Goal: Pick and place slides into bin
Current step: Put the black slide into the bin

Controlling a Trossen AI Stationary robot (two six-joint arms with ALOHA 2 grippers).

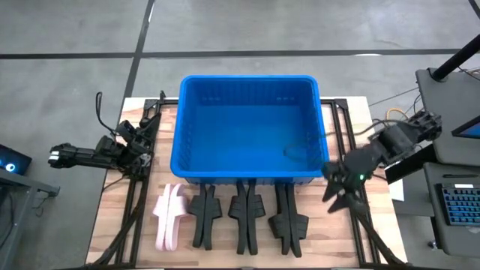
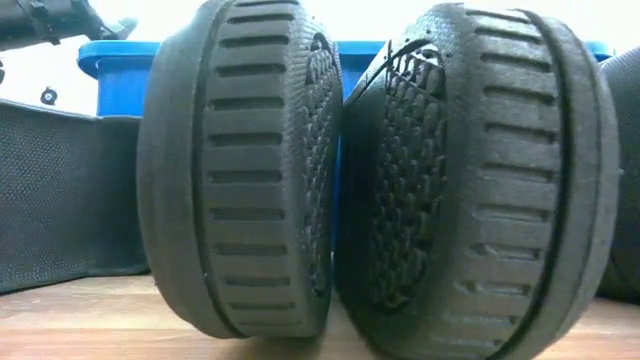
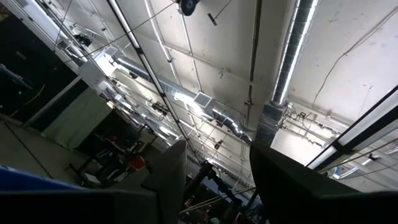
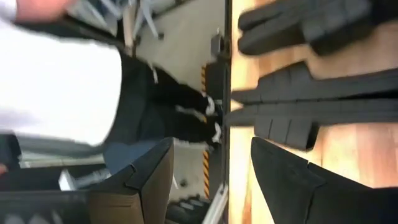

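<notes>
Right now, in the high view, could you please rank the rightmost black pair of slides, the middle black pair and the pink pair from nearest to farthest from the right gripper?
From the right gripper, at the bin's front right corner:
1. Rightmost black pair, just to its left.
2. Middle black pair, at the row's centre.
3. Pink pair, at the row's left end.

The left pincer (image 3: 214, 180) points upward at a warehouse ceiling, its two dark fingers (image 3: 168, 180) standing apart with open space between them and nothing held. A silver ventilation duct (image 3: 283, 68) runs across the pale ceiling panels, beside thin cables and metal beams. Long strip lights (image 3: 186, 96) glow lower in the view. A green curtain (image 3: 78, 118) hangs by dark racking at one side.
</notes>
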